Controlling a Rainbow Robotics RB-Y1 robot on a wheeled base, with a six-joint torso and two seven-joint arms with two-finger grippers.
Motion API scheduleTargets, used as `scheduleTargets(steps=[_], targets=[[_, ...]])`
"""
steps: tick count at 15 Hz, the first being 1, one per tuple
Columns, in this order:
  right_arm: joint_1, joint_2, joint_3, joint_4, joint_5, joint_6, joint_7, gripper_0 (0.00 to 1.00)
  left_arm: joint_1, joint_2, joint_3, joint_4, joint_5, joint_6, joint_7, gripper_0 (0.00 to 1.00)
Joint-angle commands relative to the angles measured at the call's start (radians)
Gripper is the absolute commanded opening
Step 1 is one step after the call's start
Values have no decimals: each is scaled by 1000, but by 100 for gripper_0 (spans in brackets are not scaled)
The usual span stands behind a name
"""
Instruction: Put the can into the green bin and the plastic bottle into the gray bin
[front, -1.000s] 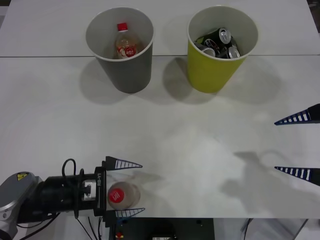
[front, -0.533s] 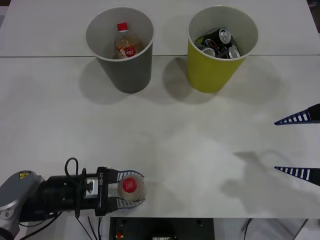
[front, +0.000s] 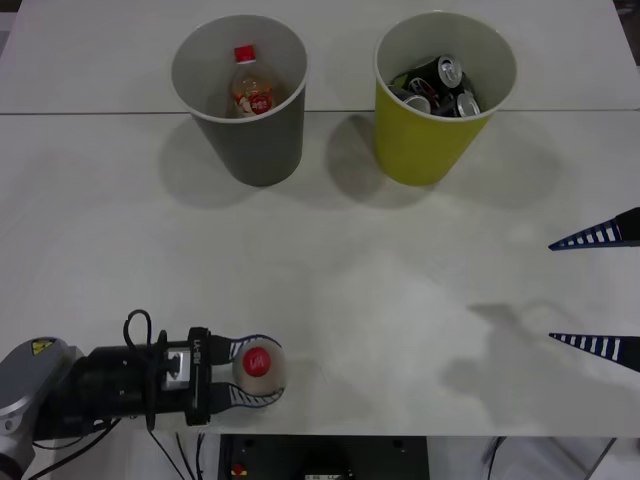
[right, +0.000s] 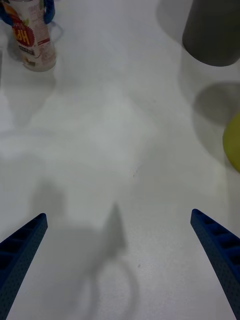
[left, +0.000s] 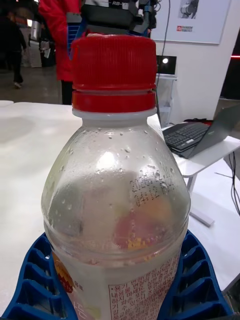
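1. The left gripper (front: 248, 370) is at the near left edge of the desk (front: 330, 270), with its blue fingers (left: 30, 280) closed around the plastic bottle (front: 258, 365).
2. The bottle stands upright; from the front view mostly its red cap (left: 114, 70) is visible, and its body is seen around it.
3. In the right wrist view the bottle top is cut off.
4. The right gripper (front: 598, 290) hangs wide open and holds nothing at the right side of the desk.
5. The gray bin (front: 240, 95) holds a shorter amber bottle (front: 252, 90).
6. The green bin (front: 440, 95), just beside it, holds several cans (front: 440, 85); their number is hard to tell.
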Motion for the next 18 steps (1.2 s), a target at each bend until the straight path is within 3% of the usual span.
scheduleTargets(steps=[1, 5, 10, 18], targets=[[0, 0, 0, 0, 0, 0, 0, 100, 2, 37, 30, -45, 0, 10, 112, 0], [0, 0, 0, 0, 0, 0, 0, 100, 0, 125, 90, -124, -10, 63, 316, 0], [0, 0, 0, 0, 0, 0, 0, 100, -5, 269, 170, -269, -125, 124, 611, 0], [0, 0, 0, 0, 0, 0, 0, 100, -123, 626, 168, -328, -186, 119, 1011, 0]])
